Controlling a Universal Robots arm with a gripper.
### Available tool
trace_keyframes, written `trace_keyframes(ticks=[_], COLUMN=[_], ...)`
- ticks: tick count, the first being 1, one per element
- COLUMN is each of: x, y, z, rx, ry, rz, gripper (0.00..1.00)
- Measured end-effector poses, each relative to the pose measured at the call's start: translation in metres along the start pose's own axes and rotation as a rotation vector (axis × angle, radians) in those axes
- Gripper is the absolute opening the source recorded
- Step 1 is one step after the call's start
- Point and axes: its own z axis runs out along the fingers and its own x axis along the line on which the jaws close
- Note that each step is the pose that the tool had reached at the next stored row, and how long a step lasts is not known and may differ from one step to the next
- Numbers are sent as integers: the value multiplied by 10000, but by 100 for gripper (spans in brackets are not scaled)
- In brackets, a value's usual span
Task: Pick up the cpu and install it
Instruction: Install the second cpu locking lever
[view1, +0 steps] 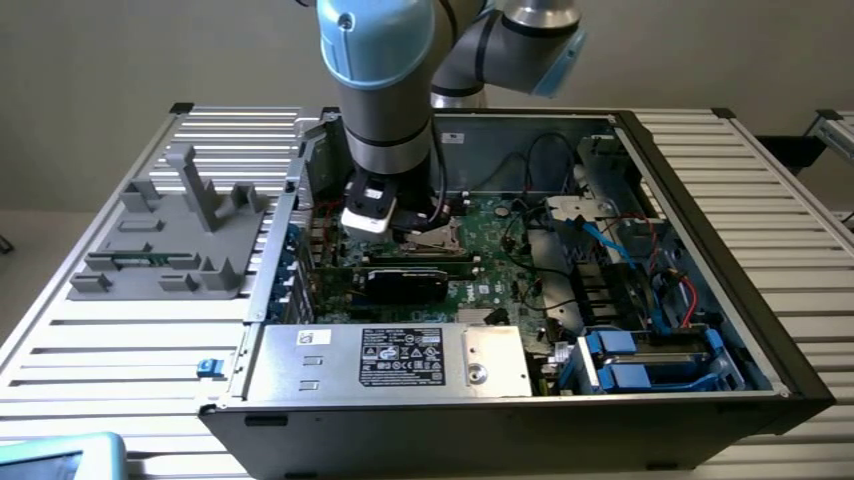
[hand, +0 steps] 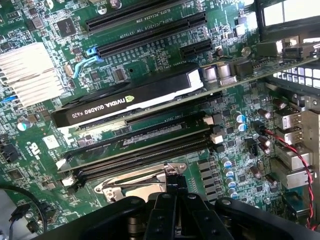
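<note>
My gripper (view1: 422, 230) hangs low inside the open computer case, right over the motherboard's processor socket (view1: 441, 238). In the wrist view the gripper (hand: 173, 186) sits directly above the socket's silver metal frame (hand: 131, 184), just beside the memory slots (hand: 145, 150). The cpu is hidden; I cannot tell whether it is under the gripper or in the socket. The grey plastic fixture block (view1: 174, 240) stands on the table at the exterior view's left, outside the case.
A black NVIDIA graphics card (hand: 130, 100) (view1: 414, 280) lies across the board close to the socket. A finned heatsink (hand: 27, 72), capacitors and red and black cables (hand: 292, 150) surround it. The power supply (view1: 387, 358) and blue drive bays (view1: 641, 362) line the case front.
</note>
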Motion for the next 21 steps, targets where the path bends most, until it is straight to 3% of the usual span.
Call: trace_keyframes(ticks=[11,21], x=[-25,-61], y=[57,86], z=[159,232], rx=[8,24], ry=[-16,-67], rz=[4,17], gripper=[11,11])
